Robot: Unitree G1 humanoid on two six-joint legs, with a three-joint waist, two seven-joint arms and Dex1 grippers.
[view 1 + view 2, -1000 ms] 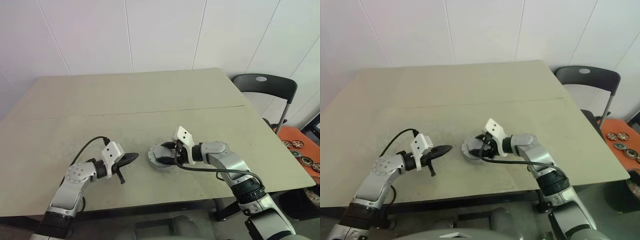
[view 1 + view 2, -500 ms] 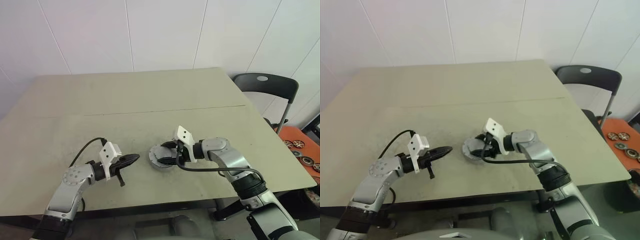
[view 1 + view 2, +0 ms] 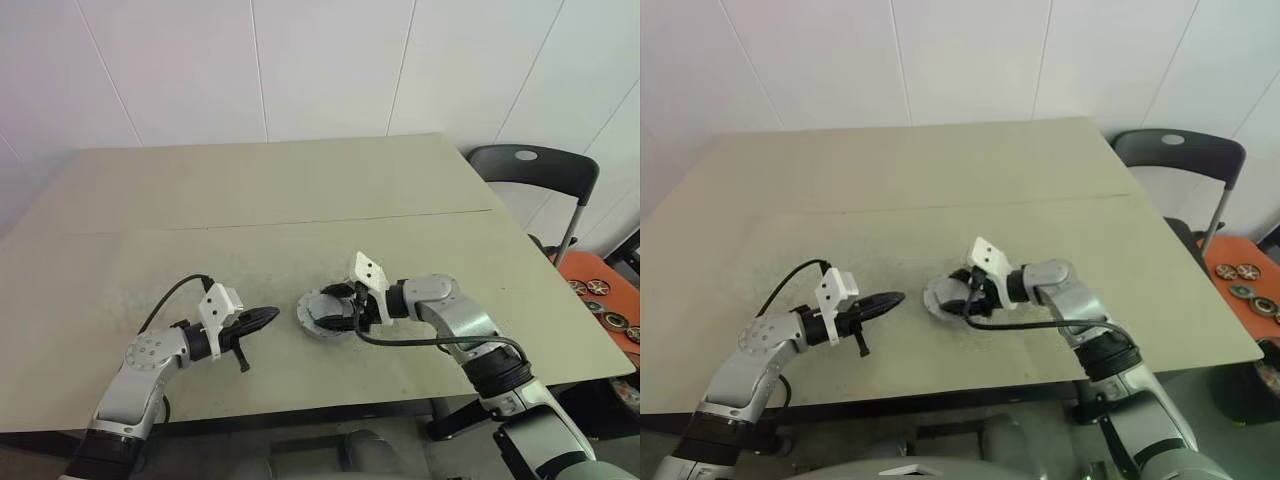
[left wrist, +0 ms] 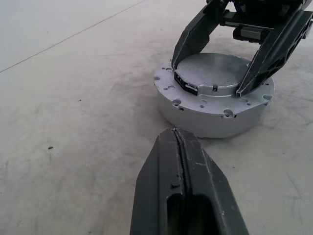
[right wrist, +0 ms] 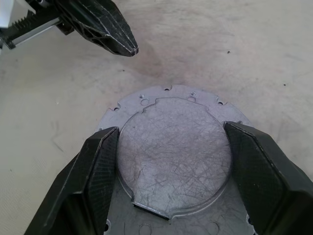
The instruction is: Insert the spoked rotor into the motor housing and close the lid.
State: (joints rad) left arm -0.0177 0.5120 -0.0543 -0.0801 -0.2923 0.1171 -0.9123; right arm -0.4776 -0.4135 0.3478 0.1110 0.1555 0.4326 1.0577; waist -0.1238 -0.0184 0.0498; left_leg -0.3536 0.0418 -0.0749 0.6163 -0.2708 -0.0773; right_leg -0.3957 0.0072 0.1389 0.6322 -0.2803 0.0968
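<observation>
The motor housing [image 3: 325,315] sits on the desk [image 3: 250,200], near its front edge and right of centre, with the lid [image 5: 173,152] lying flat on top of it. The right gripper [image 5: 171,161] straddles the lid from the right. The left gripper [image 3: 262,318] lies just left of the housing, apart from it. A chair [image 3: 535,175] stands behind the desk's right corner

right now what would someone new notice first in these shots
The silver motor housing near the table's front edge, with the lid seated on top. The right gripper straddles the lid's raised centre, a black finger on each side. The left gripper, shut, points at the housing from just beside it, not touching.
</observation>
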